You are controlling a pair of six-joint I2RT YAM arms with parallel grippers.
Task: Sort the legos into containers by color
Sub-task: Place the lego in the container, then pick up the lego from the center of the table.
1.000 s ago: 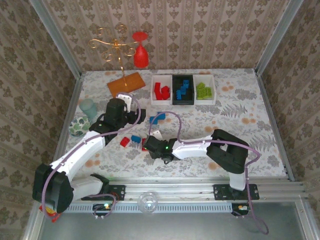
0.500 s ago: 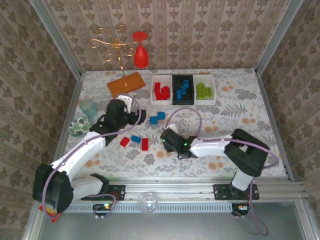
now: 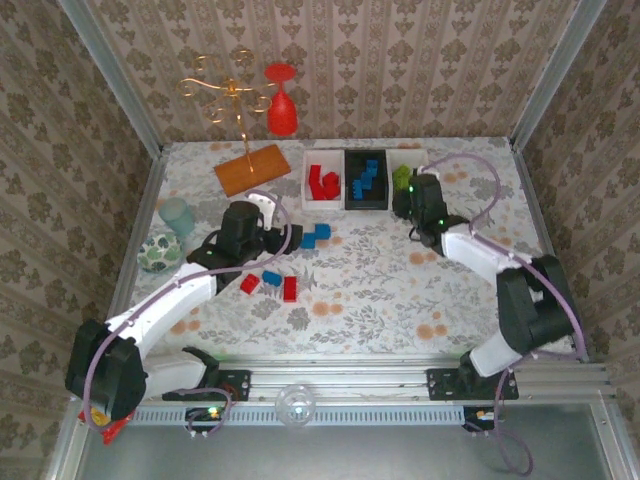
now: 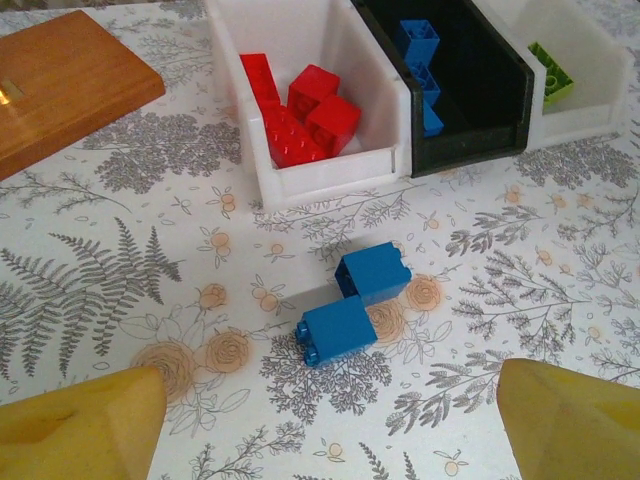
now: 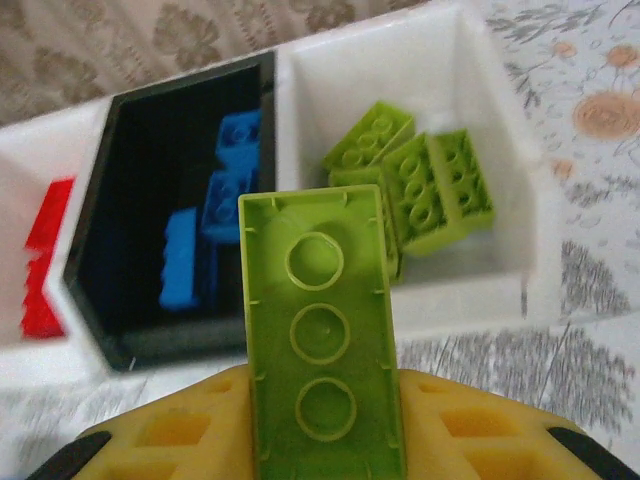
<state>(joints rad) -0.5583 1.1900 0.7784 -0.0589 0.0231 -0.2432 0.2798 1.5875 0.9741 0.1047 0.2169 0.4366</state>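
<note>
Three trays stand in a row at the back: a white tray (image 3: pixel 306 192) with red legos (image 4: pixel 305 110), a black tray (image 3: pixel 366 203) with blue legos (image 5: pixel 215 205), and a white tray (image 5: pixel 505 140) with lime green legos (image 5: pixel 425 185). My right gripper (image 3: pixel 410 200) is shut on a lime green lego (image 5: pixel 322 330), held upright in front of the green tray. My left gripper (image 4: pixel 330 420) hangs open just short of two loose blue legos (image 4: pixel 355 300). Two red legos (image 3: pixel 290 289) and a blue one (image 3: pixel 272 279) lie nearer the left arm.
An orange wooden board (image 3: pixel 252 168) lies left of the trays, under a gold wire stand (image 3: pixel 230 95) and a red wine glass (image 3: pixel 282 100). A pale green cup (image 3: pixel 177 213) and a patterned bowl (image 3: pixel 158 253) sit at the left edge.
My right arm has swung from the loose bricks at mid-table back to the right-hand white tray, carrying the lime green lego. The left arm has barely moved.
</note>
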